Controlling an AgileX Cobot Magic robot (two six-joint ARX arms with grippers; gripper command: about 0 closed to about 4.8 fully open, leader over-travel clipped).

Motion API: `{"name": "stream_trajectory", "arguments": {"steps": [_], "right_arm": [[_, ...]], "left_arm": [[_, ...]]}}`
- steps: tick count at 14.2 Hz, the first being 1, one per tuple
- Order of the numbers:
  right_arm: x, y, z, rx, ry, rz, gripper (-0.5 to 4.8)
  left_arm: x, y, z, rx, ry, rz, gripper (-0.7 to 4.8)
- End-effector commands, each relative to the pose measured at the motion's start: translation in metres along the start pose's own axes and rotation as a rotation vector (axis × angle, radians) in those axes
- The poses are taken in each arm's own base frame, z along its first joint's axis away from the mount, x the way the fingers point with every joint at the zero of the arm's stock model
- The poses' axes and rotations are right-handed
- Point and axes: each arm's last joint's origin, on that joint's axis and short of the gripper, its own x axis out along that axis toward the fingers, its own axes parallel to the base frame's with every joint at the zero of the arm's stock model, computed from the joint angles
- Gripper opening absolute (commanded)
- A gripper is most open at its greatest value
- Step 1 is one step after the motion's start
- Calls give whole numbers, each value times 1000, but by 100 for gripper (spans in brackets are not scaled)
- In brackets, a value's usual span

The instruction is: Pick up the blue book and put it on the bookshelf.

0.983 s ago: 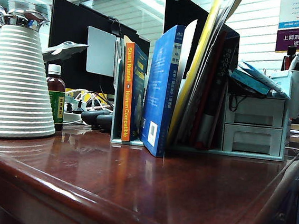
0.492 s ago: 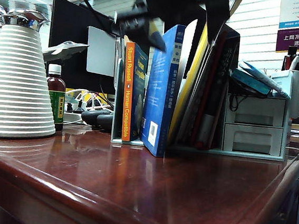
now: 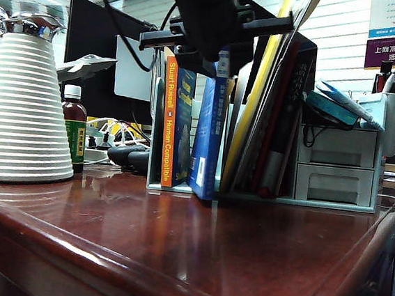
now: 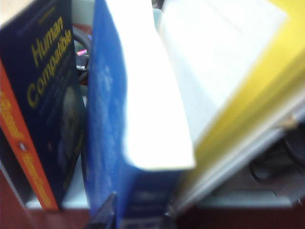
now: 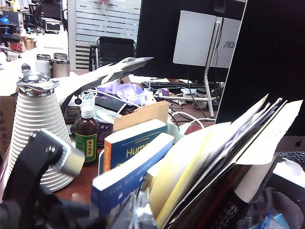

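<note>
The blue book [image 3: 209,135] stands nearly upright in the bookshelf [image 3: 335,176], between the orange-spined book [image 3: 167,117] and a yellow folder [image 3: 259,91]. My left gripper [image 3: 219,65] comes down from above onto the book's top edge. In the left wrist view a dark fingertip sits at the blue book's lower edge, and my left gripper [image 4: 139,205] is closing on it. The right wrist view looks down on the blue book [image 5: 138,164] from the front. My right gripper [image 5: 139,212] is a grey blur there, and its jaws are shut.
A white ribbed jug [image 3: 22,110] and a brown bottle [image 3: 73,132] stand at the left of the wooden table [image 3: 187,259]. Folders and dark books [image 3: 285,114] crowd the slots right of the blue book. A pen cup [image 3: 391,104] tops the shelf's right end. Monitors stand behind.
The left arm dropped from above onto the blue book's top and its jaws are closing on it. The book, which leaned right, now stands nearly upright. The right arm kept still.
</note>
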Motion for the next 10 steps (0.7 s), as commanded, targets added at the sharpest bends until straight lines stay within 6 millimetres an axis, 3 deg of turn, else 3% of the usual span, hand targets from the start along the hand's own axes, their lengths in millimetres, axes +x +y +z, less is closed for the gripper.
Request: {"name": "stream_trajectory", "arguments": {"steps": [1, 2, 8, 9, 10], "right_arm": [[-1, 0, 3, -2, -21, 5, -1], [-1, 0, 3, -2, -21, 4, -1], [-1, 0, 3, -1, -20, 4, -1], [-1, 0, 3, -2, -21, 4, -1], [-1, 0, 3, -2, -21, 4, -1]], "left_arm": [[16, 12, -4, -3, 19, 33, 33], [21, 17, -4, -11, 12, 47, -6], [40, 32, -3, 10, -5, 44, -6], [40, 30, -4, 8, 15, -25, 32], [40, 29, -4, 6, 23, -44, 139]]}}
